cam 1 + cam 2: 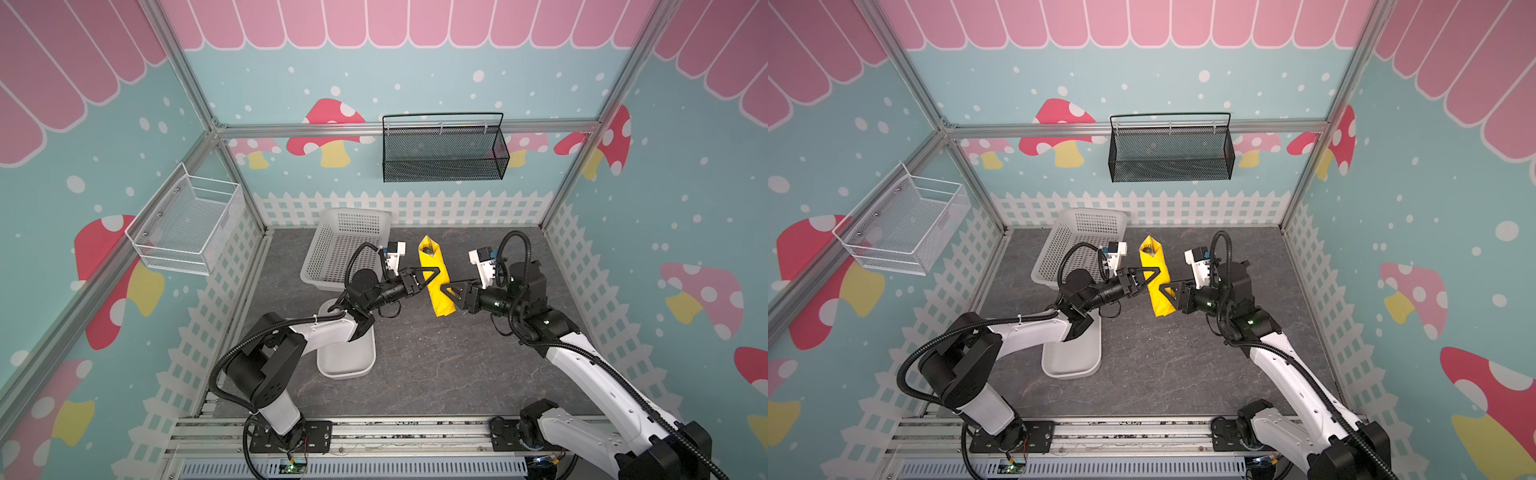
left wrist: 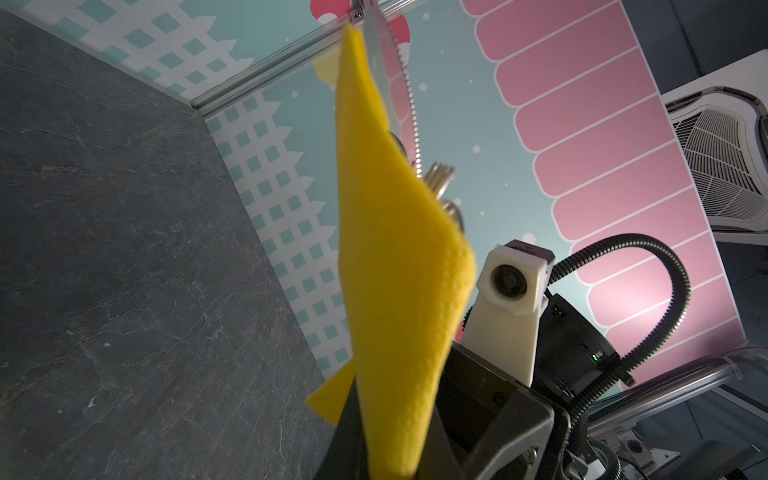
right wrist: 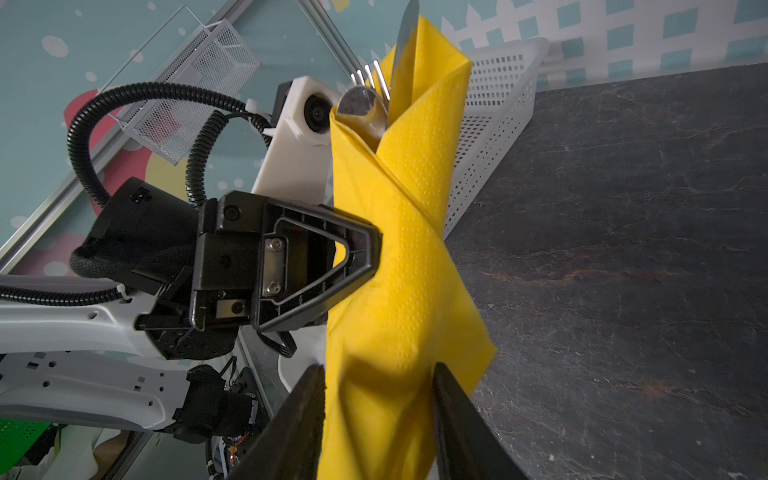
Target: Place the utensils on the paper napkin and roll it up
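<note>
Within the paper napkin [image 3: 415, 257], utensils [image 3: 362, 104] seem half-hidden.

2 top views look down; wrist views closely face paper napkin [image 3: 407, 270].

A dark grey, stone-patterned worktop [image 1: 436, 374] carries two things. A white perforated plastic basket [image 1: 332, 249], rectangular, sits at the back edge, left of the middle, and shows in both top views. A white oblong plastic tray [image 1: 347, 361] lies in front of it on the left half, its long side running front to back; whether the two touch cannot be told. A black wire-mesh basket [image 1: 442, 158] hangs on the back wall, and a white wire-mesh basket [image 1: 187, 224] on the left wall. The walls are teal with red mushrooms, a printed white picket fence [image 1: 415, 208] and pink scallops.
</note>
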